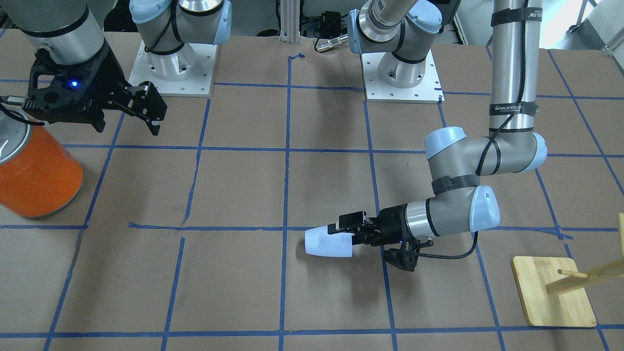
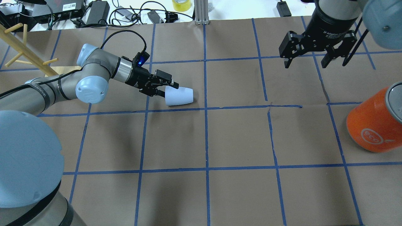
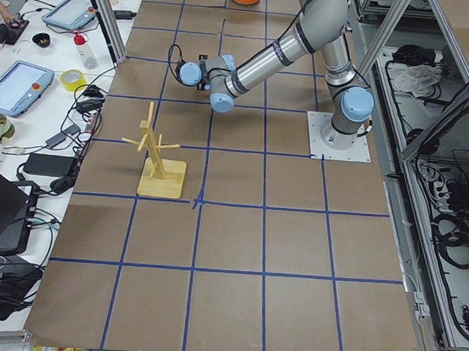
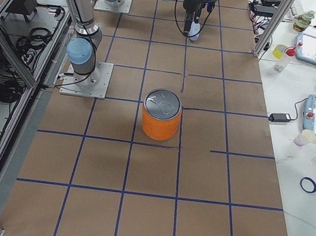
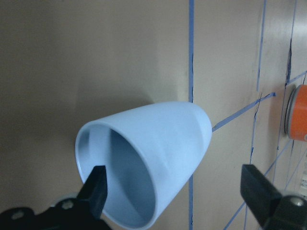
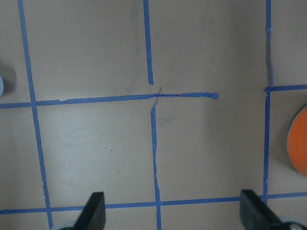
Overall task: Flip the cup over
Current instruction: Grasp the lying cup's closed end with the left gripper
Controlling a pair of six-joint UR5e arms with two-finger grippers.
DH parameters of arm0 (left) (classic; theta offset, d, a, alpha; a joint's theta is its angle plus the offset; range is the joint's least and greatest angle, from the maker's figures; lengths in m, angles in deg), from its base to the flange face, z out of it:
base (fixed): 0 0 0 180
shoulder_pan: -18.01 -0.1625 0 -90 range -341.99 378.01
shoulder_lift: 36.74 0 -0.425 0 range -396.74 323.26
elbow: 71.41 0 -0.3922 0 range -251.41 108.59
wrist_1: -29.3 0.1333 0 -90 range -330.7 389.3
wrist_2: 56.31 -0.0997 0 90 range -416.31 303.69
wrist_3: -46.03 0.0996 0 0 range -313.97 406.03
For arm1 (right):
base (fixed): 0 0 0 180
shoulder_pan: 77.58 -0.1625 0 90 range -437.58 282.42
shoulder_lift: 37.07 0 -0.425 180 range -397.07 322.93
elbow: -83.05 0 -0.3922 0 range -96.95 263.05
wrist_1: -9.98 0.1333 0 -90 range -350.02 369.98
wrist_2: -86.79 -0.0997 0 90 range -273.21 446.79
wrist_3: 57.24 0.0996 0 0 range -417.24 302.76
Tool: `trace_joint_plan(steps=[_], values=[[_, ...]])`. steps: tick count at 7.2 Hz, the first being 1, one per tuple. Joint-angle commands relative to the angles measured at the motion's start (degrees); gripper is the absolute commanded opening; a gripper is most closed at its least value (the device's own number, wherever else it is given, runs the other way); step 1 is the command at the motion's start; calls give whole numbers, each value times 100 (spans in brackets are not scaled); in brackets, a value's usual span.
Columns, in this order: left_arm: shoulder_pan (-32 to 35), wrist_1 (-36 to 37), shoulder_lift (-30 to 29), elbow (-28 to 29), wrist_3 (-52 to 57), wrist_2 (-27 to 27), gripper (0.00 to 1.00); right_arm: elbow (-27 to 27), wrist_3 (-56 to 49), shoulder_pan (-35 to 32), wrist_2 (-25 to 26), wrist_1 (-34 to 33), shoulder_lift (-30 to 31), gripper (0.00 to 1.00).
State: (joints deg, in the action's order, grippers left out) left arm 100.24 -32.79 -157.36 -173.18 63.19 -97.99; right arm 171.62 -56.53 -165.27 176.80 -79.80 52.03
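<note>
- Left pincer [image 2: 167,88]: wide open and clamped on nothing. In the left wrist view one finger [image 5: 97,186] sits at the mouth of the cup [image 5: 163,143], while the other finger shows out to the side with a clear gap between it and the cup's outer wall.
- Cup: one. It lies on its side on the surface [image 2: 238,141], just off a blue tape line. Its open rim is turned toward the left pincer and its narrower closed base points away, toward the middle of the surface.
- Left arm: stretched low, with the wrist tilted about halfway between straight down and horizontal just above the surface and the elbow bent back toward the base.
- Right pincer [image 2: 305,64]: also spread wide, with nothing between its fingers. The right wrist view shows brown paper and tape below it, with the edges of the can and the cup at the sides.
- Right arm: holds its pincer up off the surface, pointing downward, well apart from the cup.
- Orange can [image 2: 373,125]: one, with a silver top. It stands upright on the robot's right side, near the right pincer and far from the cup.
- Wooden peg stand [image 1: 551,292]: one, on a square base, on the robot's left side beyond the left arm's elbow.
- Pincers counted: two, both open.
</note>
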Motion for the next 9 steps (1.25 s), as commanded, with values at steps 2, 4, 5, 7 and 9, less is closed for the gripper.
trace_joint_plan(steps=[2,4,5,7,9], values=[[21,-14,-41,-18,-37,518,44,20,61,-3,-45,4,89,100],[21,-14,-6,-36,-124,635,0,38,52,-3,-71,13,98,100],[21,-14,29,-27,-342,687,0,46,-17,-11,-80,13,98,100],[30,-22,178,-18,-641,635,0,55,-18,-3,-71,4,98,100],[126,-5,537,52,-1843,496,0,73,52,-3,-71,-49,90,100]])
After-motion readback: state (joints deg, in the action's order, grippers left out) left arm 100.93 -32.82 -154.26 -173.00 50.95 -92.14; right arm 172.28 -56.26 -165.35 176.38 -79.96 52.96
